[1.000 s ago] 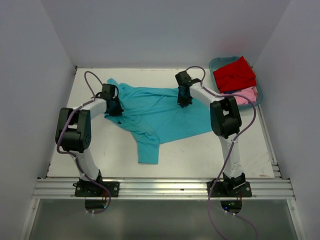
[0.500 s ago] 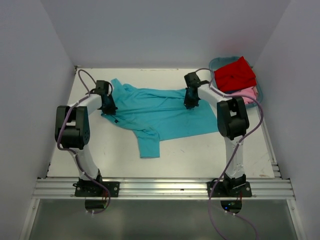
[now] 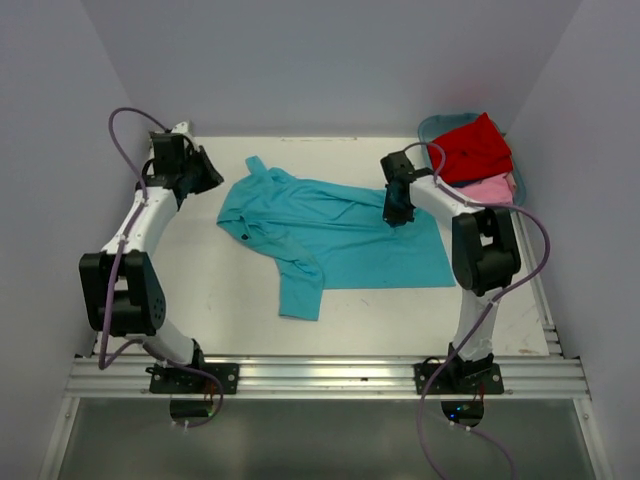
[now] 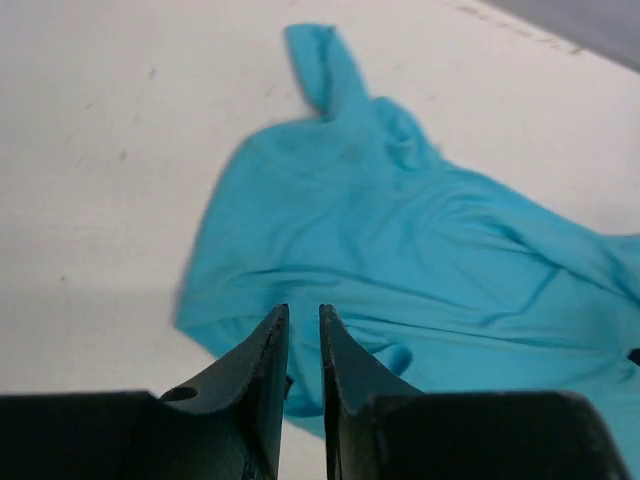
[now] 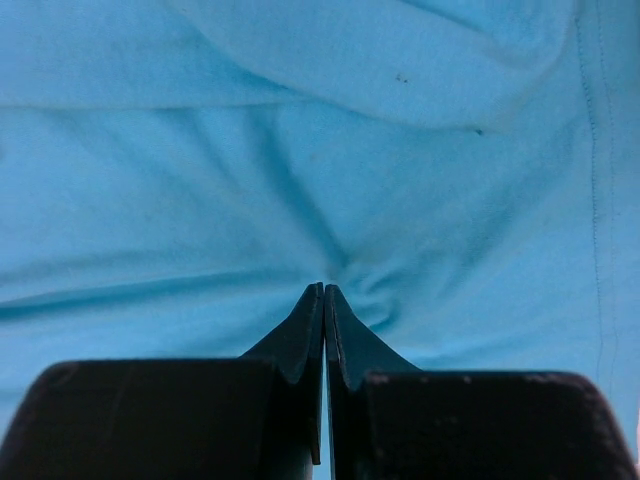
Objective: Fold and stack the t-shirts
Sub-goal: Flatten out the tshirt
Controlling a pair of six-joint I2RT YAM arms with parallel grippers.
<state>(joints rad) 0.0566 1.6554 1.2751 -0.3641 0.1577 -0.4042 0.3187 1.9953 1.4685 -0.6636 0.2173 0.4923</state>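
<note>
A turquoise short-sleeved cloth t-shirt (image 3: 340,225) is spread mid-way across a flat white worktop (image 3: 230,300), its long axis running left to right. Its right part is pinched in the closed right gripper (image 3: 395,212). The left gripper (image 3: 212,172), slightly parted and empty, is held just left of the shirt's left end.
</note>
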